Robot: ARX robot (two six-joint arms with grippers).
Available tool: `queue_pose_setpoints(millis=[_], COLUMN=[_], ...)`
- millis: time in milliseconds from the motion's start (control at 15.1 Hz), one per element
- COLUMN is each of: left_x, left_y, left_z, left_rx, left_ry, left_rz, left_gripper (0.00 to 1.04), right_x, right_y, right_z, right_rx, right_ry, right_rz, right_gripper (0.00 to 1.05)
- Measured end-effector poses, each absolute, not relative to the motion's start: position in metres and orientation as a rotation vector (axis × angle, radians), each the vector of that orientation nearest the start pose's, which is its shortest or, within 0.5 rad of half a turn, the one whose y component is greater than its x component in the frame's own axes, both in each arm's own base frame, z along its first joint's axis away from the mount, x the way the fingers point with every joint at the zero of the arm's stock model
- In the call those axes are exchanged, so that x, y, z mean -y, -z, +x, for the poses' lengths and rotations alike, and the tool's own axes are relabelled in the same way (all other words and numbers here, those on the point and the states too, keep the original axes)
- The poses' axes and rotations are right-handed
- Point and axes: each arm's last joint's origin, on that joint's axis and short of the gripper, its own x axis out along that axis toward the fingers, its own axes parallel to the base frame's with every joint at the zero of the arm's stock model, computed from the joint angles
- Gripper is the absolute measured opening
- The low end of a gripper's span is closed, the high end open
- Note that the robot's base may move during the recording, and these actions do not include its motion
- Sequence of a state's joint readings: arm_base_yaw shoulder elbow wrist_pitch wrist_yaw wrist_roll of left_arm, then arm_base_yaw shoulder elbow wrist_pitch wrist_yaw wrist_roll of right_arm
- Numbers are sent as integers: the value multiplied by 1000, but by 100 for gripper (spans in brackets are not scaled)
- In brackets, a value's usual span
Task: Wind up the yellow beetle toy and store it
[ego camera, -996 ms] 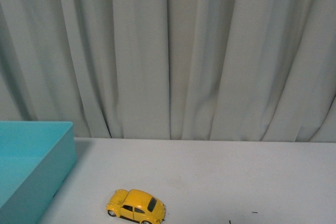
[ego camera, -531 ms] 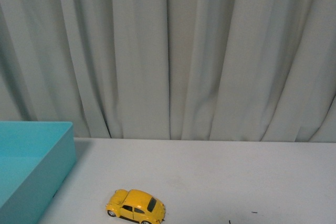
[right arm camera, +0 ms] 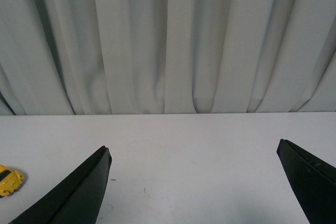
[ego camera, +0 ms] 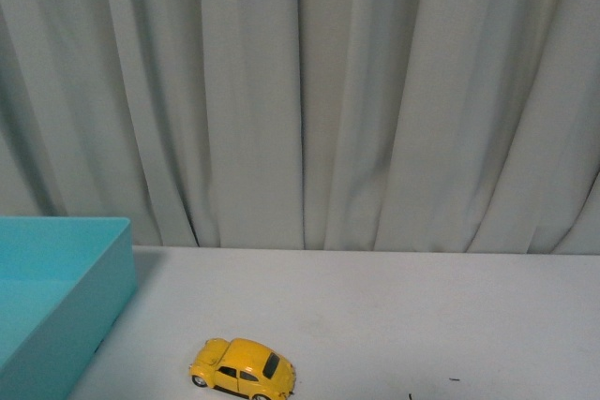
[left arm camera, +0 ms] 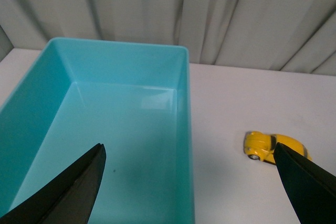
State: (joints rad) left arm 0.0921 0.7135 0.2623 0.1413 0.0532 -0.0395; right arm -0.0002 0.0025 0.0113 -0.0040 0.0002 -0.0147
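What we can see of ourselves: plain black wedges.
Our left gripper (left arm camera: 188,145) shows two matte black fingers (left arm camera: 79,187), broad at the base and tapering to narrow, blunt tips, with smooth flat faces and no markings we can make out. Our right gripper (right arm camera: 192,145) has fingers (right arm camera: 307,177) of the same black, tapered shape.

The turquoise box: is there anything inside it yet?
Empty. In the left wrist view the turquoise box shows only bare floor; the yellow beetle toy stands on the table outside it.
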Motion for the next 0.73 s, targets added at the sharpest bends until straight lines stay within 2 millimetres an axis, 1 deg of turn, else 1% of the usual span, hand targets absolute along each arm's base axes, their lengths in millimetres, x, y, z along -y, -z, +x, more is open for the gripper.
queue_pose_setpoints(millis=[133,265,398,465,597,664,730], left_x=[-16,-16,-10,-2,24,39,58], left_y=[-202,-213,-215,-217,-234,-241,-243], left_z=[187,221,258,273,303,313,319], left_rx=[-292,-300,-358,-379,-348,-330,-325], left_ry=[8,135,246,322,483,567,675], left_rz=[-14,64,174,240,405,475,552], left_gripper=[98,98,98,98,98,98,98], right_x=[0,0,0,0,0,0,0], right_y=[-167,-167,-167,-167,-167,-167,-167], right_z=[97,97,97,97,97,97,97], right_rx=[4,6,5,5,5,5,5], right_ry=[0,0,1,0,1,1,0], right_rz=[-15,-15,-15,-15,-15,-15,-15], right_gripper=[98,98,98,98,98,98,98])
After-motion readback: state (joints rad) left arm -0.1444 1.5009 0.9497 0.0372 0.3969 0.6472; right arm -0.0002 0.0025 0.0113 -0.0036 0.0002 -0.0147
